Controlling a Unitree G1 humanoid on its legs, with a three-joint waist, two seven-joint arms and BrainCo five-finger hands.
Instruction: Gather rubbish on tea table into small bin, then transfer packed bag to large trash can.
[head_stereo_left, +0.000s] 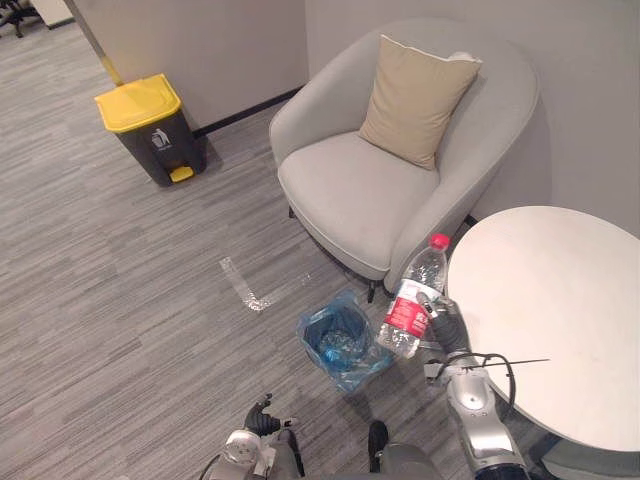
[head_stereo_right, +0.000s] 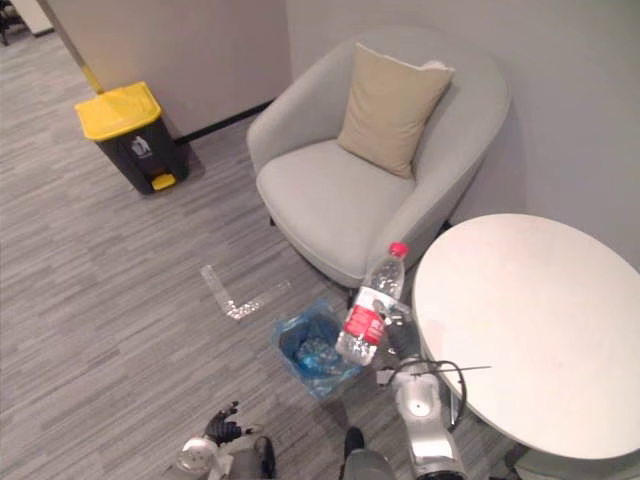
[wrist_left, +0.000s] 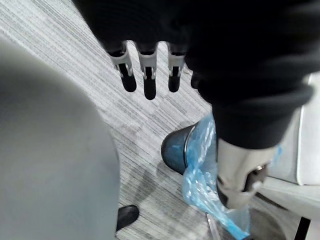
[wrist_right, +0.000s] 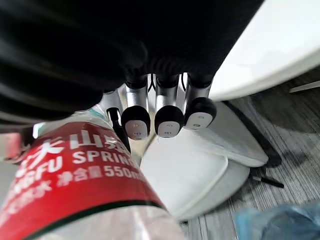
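The right arm rises from the lower right with its forearm nearly upright, and the right robot hand (head_stereo_left: 445, 324) is raised between the round white surface (head_stereo_left: 560, 310) and the small dark bin lined with a blue plastic bag (head_stereo_left: 312, 322). The left arm hangs low, and the left robot hand (head_stereo_left: 262, 418) is beside the robot, near the floor.

The small bin stands on the grey carpet in front of the grey armchair (head_stereo_left: 350, 200), which holds a beige cushion (head_stereo_left: 415, 100). Something pale and crumpled lies in the bin's bottom, but I cannot tell what it is. The large dark-grey trash can with a yellow lid (head_stereo_left: 150, 135) stands well apart by the wall, with its lid down.

The right robot hand has its fingers (wrist_right: 167, 120) curled round a clear plastic water bottle with a red label and red cap (head_stereo_left: 413, 300). The bottle is held in the air with its cap tilted up, and its base is close to the bin's rim. The left robot hand's fingers (wrist_left: 148, 75) hang straight and relaxed, holding nothing.
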